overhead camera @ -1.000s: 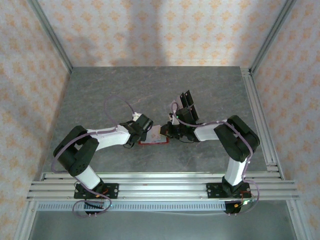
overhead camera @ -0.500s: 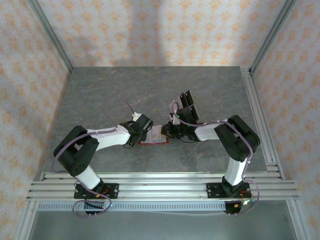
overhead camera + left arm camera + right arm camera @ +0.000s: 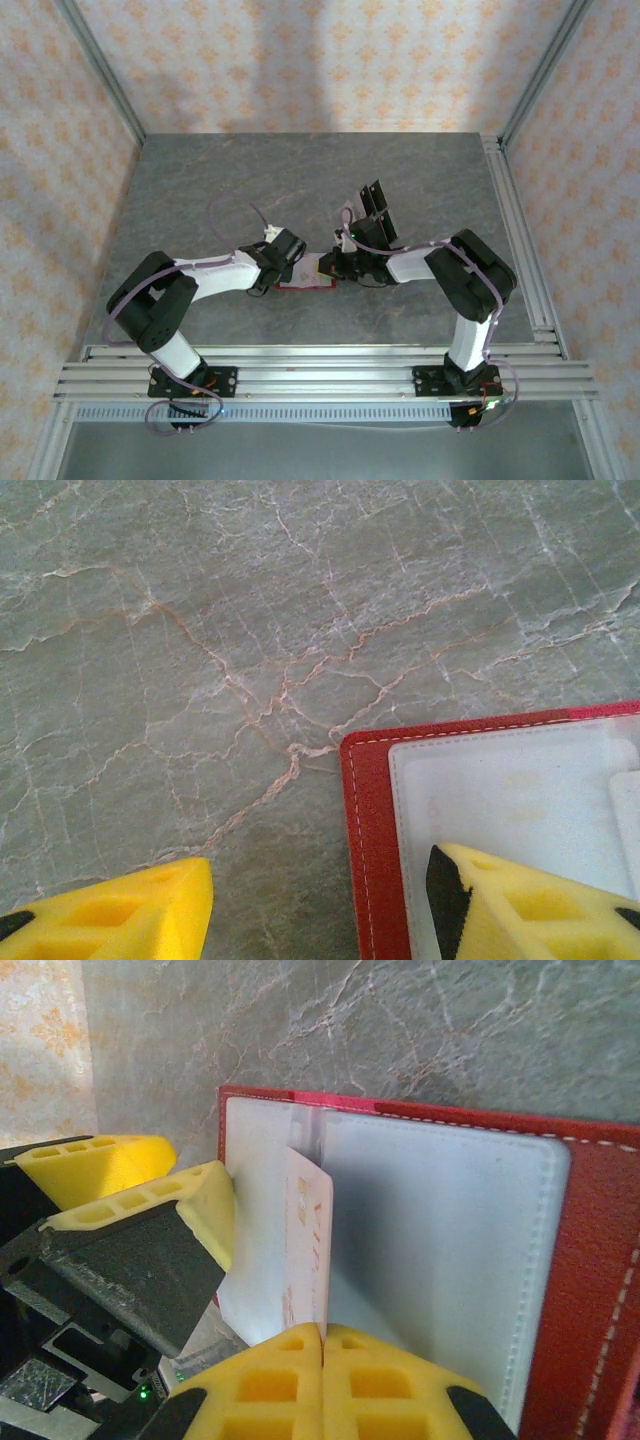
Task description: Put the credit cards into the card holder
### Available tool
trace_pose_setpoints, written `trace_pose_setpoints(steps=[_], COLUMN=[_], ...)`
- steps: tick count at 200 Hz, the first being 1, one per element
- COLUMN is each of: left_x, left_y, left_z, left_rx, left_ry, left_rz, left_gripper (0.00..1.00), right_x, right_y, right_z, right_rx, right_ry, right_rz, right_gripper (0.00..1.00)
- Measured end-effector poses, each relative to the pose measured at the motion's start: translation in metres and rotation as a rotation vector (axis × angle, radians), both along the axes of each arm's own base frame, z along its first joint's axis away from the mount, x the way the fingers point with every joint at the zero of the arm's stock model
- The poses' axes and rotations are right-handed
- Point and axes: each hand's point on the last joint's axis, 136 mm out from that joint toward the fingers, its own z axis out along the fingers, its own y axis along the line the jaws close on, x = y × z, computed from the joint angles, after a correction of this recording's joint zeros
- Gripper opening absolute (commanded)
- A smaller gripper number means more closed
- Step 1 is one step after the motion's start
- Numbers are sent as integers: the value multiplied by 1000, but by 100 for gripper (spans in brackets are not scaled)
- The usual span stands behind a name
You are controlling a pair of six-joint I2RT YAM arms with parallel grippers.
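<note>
right gripper [image 3: 334, 266] nudged left toward frame centre, gap to left gripper [image 3: 290, 262] smaller. right arm elbow slid slightly left too. card [image 3: 321, 265] pinched in right gripper carried further over card holder [image 3: 303, 284]; less of its pale face shows in top view than before.
</note>
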Motion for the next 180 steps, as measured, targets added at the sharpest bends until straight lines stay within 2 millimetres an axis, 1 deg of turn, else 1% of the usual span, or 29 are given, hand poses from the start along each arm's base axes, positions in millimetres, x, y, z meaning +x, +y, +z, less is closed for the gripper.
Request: trace_pose_setpoints(steps=[60, 115, 180], left_x=[0, -1, -1], left_y=[0, 1, 1], left_z=[0, -1, -1], left_rx=[8, 8, 6], left_ry=[-6, -10, -14], left_rz=[2, 1, 2], left_gripper=[60, 60, 60], right_x=[3, 13, 15], right_y=[1, -3, -2], right_z=[-2, -2, -4], right_rx=[-5, -8, -3], right_ry=[-2, -19, -14], right_rz=[-5, -41, -52], right_gripper=[0, 0, 0])
